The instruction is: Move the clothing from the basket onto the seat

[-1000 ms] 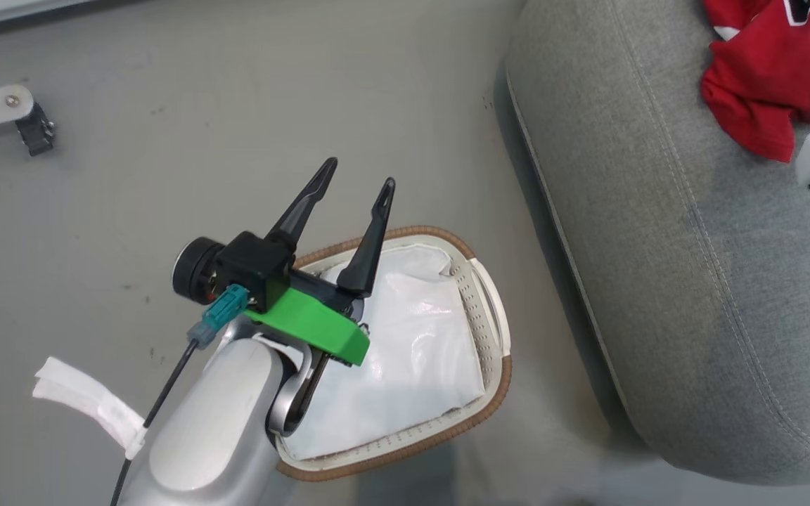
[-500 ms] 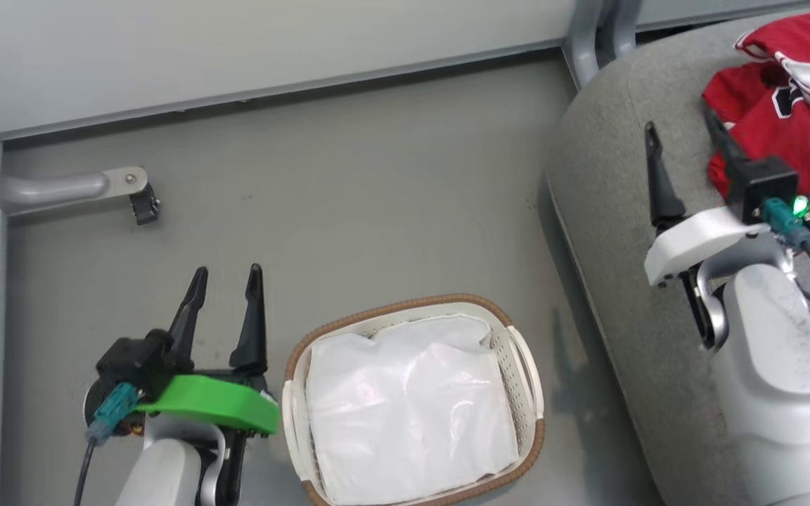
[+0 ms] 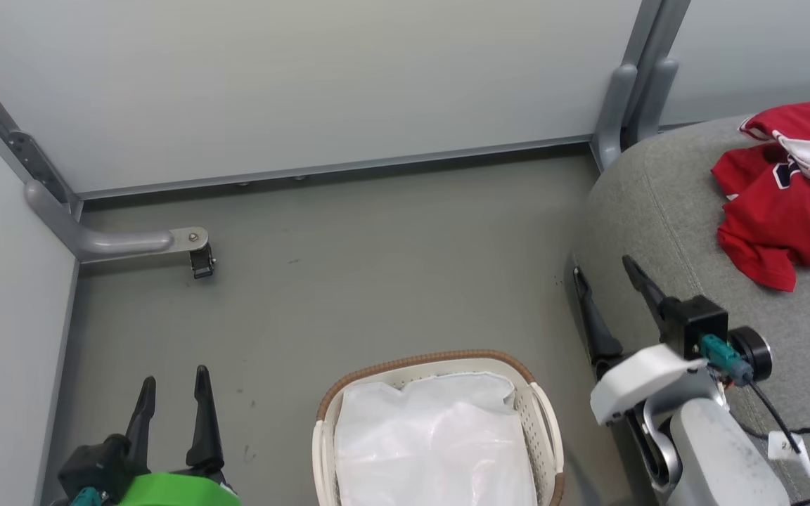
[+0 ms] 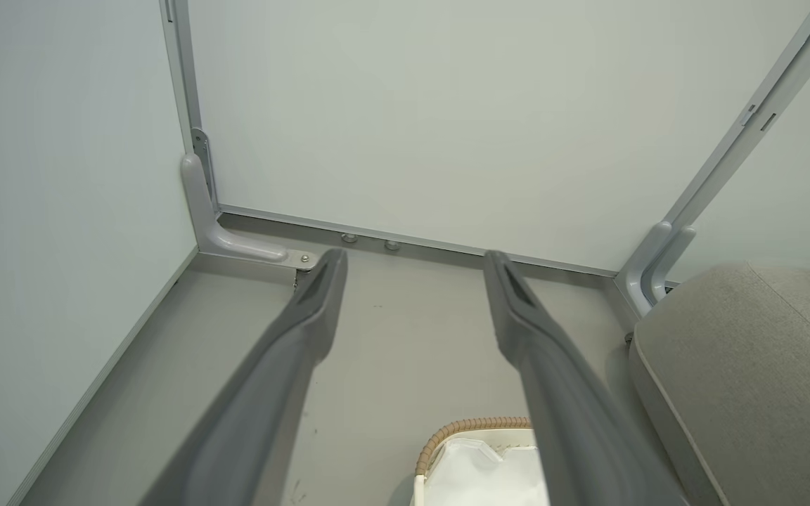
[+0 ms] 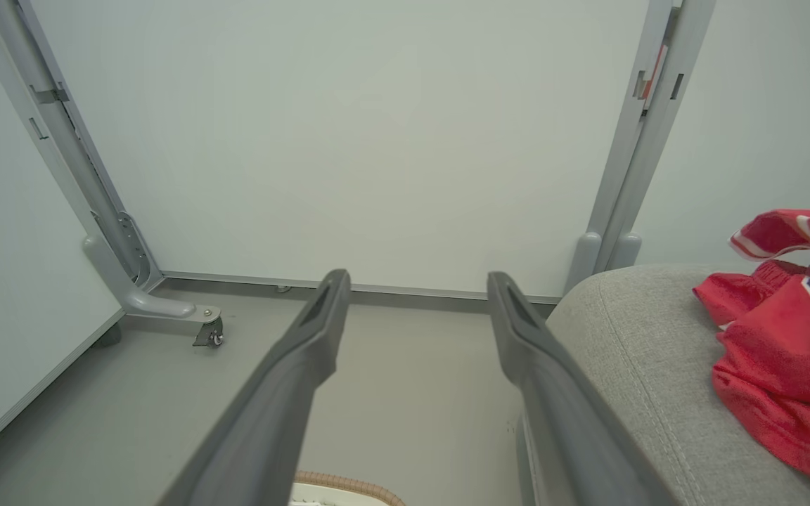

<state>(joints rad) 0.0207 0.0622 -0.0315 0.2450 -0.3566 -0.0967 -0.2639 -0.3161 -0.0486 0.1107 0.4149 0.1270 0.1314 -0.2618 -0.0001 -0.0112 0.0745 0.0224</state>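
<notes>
lab test bay: wheeled partition panels (image 3: 306,84), grey floor (image 3: 391,267)

L tool (image 3: 174,377) sits low at head view's bottom-left, both dark fingers (image 3: 202,422) pointing up and spread apart, holding nothing, w/ green wrist mount (image 3: 180,490) just showing at the bottom edge. R tool (image 3: 602,268) is at lower right, higher in view than L, its fingers leaning up and to the left, also spread wide & empty. White wrist mount (image 3: 633,383), black wrist cam (image 3: 690,323) and pale forearm (image 3: 721,457) trail down-right behind it.
</notes>
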